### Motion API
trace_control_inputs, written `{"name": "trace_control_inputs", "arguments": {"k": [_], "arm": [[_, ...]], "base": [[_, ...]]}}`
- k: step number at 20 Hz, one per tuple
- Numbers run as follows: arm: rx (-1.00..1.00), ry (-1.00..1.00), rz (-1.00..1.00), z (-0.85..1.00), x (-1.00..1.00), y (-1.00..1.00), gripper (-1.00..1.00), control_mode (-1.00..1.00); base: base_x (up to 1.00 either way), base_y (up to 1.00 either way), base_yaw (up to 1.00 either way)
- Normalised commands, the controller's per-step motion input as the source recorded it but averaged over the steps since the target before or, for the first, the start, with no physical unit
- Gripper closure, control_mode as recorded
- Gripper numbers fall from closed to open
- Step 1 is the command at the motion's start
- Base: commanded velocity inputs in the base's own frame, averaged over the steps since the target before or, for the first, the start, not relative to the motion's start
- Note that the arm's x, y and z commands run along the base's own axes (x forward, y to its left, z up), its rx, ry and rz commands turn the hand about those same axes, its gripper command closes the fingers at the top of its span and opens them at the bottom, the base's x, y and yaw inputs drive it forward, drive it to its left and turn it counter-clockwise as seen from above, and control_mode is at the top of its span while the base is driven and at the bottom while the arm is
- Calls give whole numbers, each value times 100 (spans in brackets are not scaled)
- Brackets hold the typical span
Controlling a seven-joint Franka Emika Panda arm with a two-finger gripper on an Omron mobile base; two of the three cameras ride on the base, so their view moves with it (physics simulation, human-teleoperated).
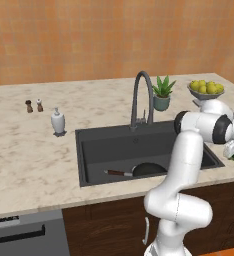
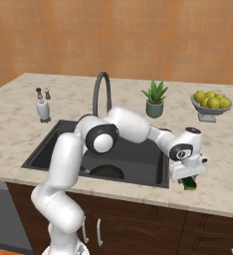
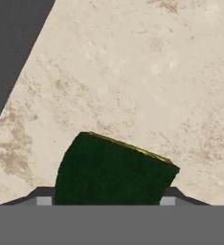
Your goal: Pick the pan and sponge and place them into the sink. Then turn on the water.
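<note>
Pincer (image 2: 189,180) is straddling the small dark green rectangular sponge (image 3: 111,170) on the marble counter (image 1: 29,155) right of the dark grey sink (image 1: 91,150); whether it is grasping is unclear. Black round pan (image 1: 148,169) is already lying in the sink; sponge and water are remaining.

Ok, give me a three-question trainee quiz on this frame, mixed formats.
1. True or false: the pan lies in the sink.
2. The tool is over: A) soap dispenser B) sponge C) plant.
3. Fill in: the bowl holds yellow ____.

Key: 1 true; 2 B; 3 lemons (yellow fruit).
</note>
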Motion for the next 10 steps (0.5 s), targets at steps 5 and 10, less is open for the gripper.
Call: {"name": "trace_control_inputs", "arguments": {"k": [5,10], "arm": [[8,-10,1,-3,-9,43,100,-100],[7,0,19,54,3,94,100,-100]], "base": [[0,0,0],[0,0,0]]}}
